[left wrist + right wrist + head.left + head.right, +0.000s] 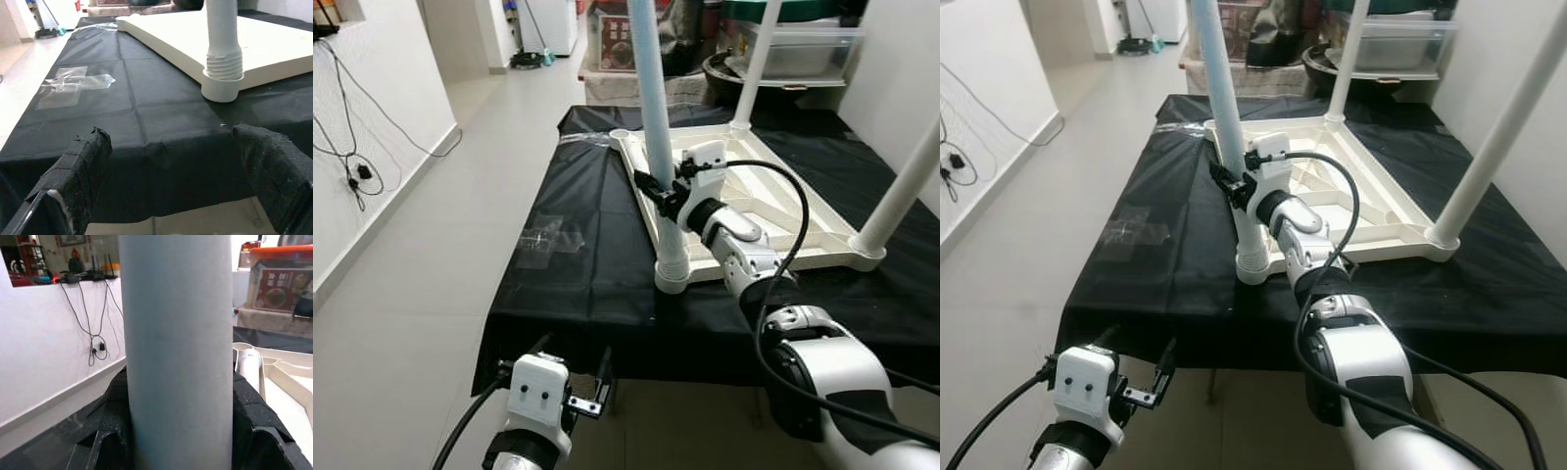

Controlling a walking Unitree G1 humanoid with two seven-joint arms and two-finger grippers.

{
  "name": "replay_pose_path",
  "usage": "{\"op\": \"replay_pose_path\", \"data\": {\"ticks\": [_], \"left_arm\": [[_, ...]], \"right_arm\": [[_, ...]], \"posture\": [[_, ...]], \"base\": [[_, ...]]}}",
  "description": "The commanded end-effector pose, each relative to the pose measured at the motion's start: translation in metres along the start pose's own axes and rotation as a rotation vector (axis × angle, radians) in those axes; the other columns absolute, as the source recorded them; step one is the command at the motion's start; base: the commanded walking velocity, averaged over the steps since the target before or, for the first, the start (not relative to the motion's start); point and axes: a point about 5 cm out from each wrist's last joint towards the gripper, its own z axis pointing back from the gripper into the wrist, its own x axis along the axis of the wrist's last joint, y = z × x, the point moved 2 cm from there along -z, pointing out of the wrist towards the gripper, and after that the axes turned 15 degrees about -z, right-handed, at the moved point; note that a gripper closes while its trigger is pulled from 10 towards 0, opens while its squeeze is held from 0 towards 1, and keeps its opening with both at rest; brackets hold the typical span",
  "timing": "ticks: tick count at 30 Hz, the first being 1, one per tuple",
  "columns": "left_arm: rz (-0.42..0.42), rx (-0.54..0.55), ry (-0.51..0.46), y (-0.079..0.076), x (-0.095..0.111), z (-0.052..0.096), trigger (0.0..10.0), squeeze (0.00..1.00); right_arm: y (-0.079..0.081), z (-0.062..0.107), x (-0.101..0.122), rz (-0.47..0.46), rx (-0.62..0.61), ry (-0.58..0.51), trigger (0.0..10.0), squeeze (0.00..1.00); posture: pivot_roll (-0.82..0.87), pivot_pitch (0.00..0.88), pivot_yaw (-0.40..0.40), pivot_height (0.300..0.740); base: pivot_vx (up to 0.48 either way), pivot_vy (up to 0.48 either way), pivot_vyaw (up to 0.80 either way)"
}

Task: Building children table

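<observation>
A cream children's table top (803,230) lies upside down on a surface covered in black cloth (587,284). A pale leg (653,98) stands upright in the near left corner socket (672,279). My right gripper (656,191) is shut on this leg partway up, and its black fingers (264,431) hug both sides of the leg (176,333). Two more white legs (756,64) (901,191) stand in the right corners. My left gripper (573,377) hangs open in front of the cloth's front edge, fingers (83,166) wide apart, holding nothing.
A patch of clear tape (548,240) sticks to the cloth on the left. Bare floor (440,225) runs along a white wall with hanging cables (352,176). Plastic boxes and a dark pot (783,59) crowd the space behind the table.
</observation>
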Motion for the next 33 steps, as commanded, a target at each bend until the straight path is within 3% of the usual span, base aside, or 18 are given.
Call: {"op": "replay_pose_path", "data": {"ticks": [1, 10, 12, 14, 19, 21, 25, 27, 30, 33], "left_arm": [[-0.008, -0.002, 0.010, -0.001, -0.002, 0.001, 10.0, 0.00], [-0.018, -0.017, 0.004, -0.003, -0.001, 0.001, 10.0, 0.00], [-0.017, -0.018, 0.006, -0.003, -0.002, 0.001, 10.0, 0.00], [-0.014, -0.005, 0.016, 0.000, -0.004, 0.001, 10.0, 0.00], [-0.028, 0.015, 0.013, 0.005, -0.003, -0.002, 10.0, 0.00], [-0.037, 0.055, 0.001, 0.017, -0.002, -0.008, 10.0, 0.00], [-0.039, 0.064, -0.002, 0.021, -0.001, -0.010, 10.0, 0.00], [-0.038, 0.070, -0.011, 0.027, 0.001, -0.014, 10.0, 0.00], [-0.038, 0.070, -0.011, 0.027, 0.001, -0.014, 10.0, 0.00], [-0.051, 0.068, -0.023, 0.029, 0.003, -0.017, 10.0, 0.00]], "right_arm": [[0.003, 0.000, -0.011, -0.022, 0.013, 0.037, 0.0, 0.00], [-0.007, 0.002, -0.002, -0.018, -0.061, -0.024, 0.0, 0.00], [-0.008, 0.002, 0.002, -0.038, -0.076, -0.045, 0.0, 0.00], [-0.005, -0.002, 0.009, -0.118, -0.072, -0.097, 0.0, 0.00], [-0.001, -0.005, 0.016, -0.128, -0.061, -0.143, 0.0, 0.00], [0.005, -0.008, 0.032, -0.122, -0.027, -0.214, 0.0, 0.00], [0.007, -0.009, 0.038, -0.123, -0.015, -0.238, 0.0, 0.00], [0.012, -0.011, 0.056, -0.173, 0.046, -0.299, 0.0, 0.00], [0.012, -0.011, 0.056, -0.173, 0.046, -0.299, 0.0, 0.00], [0.033, -0.013, 0.065, -0.273, 0.250, -0.318, 0.0, 0.00]], "posture": [[0.12, 0.057, -0.029, 0.740], [0.12, 0.055, -0.027, 0.740], [0.11, 0.049, -0.027, 0.740], [0.11, 0.044, -0.025, 0.740], [0.11, 0.037, -0.021, 0.740], [0.11, 0.026, -0.017, 0.740], [0.11, 0.026, -0.017, 0.740], [0.11, 0.020, -0.017, 0.740], [0.11, 0.020, -0.017, 0.740], [0.10, 0.017, -0.016, 0.740]], "base": [[0.000, 0.000, 0.00], [0.000, 0.000, 0.00], [0.000, 0.000, 0.00], [0.000, 0.000, 0.00], [0.000, 0.000, 0.00], [0.000, 0.000, 0.00], [0.000, 0.000, 0.00], [0.000, 0.000, 0.00], [0.000, 0.000, 0.00], [0.000, 0.000, 0.00]]}}
